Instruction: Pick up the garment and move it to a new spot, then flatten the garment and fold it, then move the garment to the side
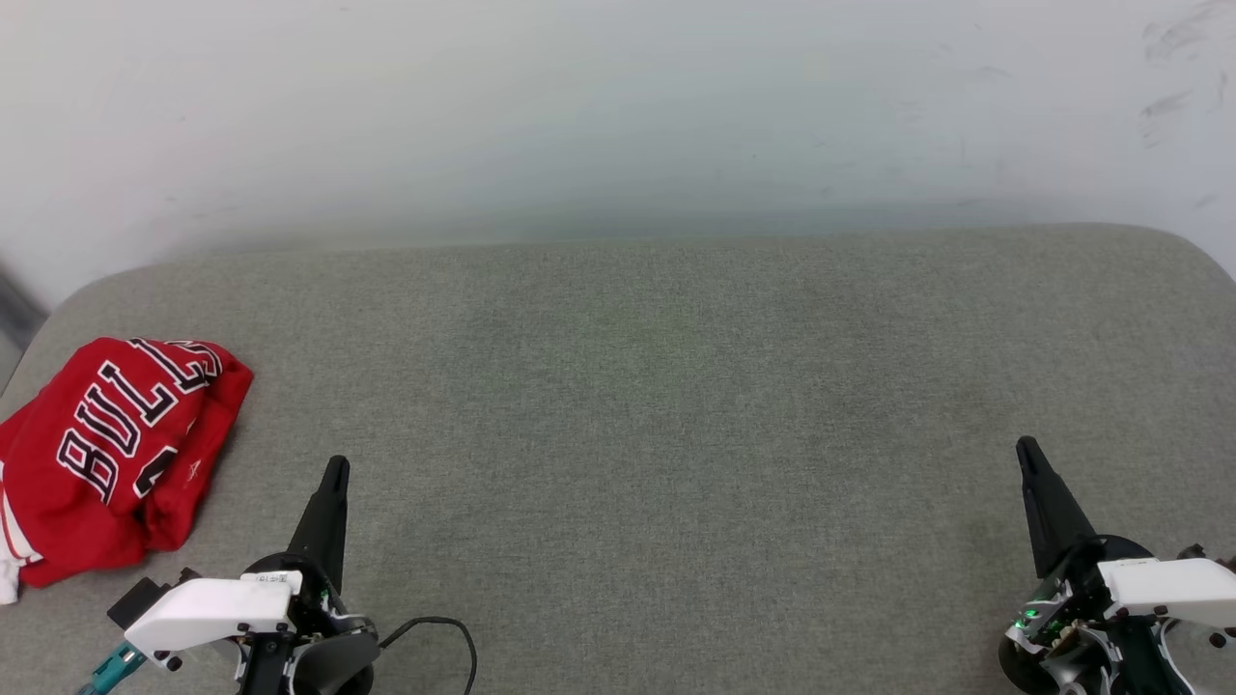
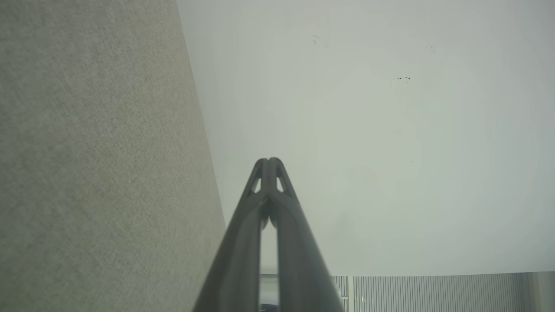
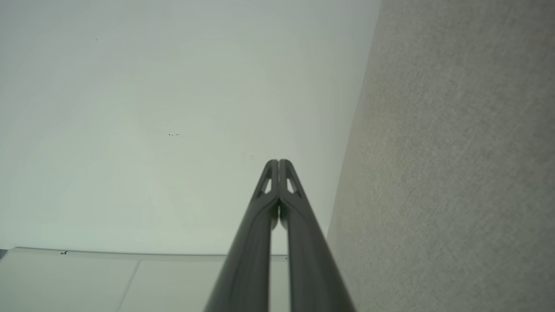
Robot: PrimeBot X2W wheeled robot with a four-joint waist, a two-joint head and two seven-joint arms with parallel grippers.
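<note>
Both clenched (and empty), left claw, right claw, grey fabric surface, garment bunched far left, white wall behind

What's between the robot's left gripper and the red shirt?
Nothing but bare grey cushion lies between the left gripper and the shirt; the head view shows it.

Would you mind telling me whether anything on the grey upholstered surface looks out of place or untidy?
The red Bulls jersey lies bunched in a heap at the grey surface's left edge, its lettering tilted. The left gripper and right gripper are shut, clear of it.
</note>
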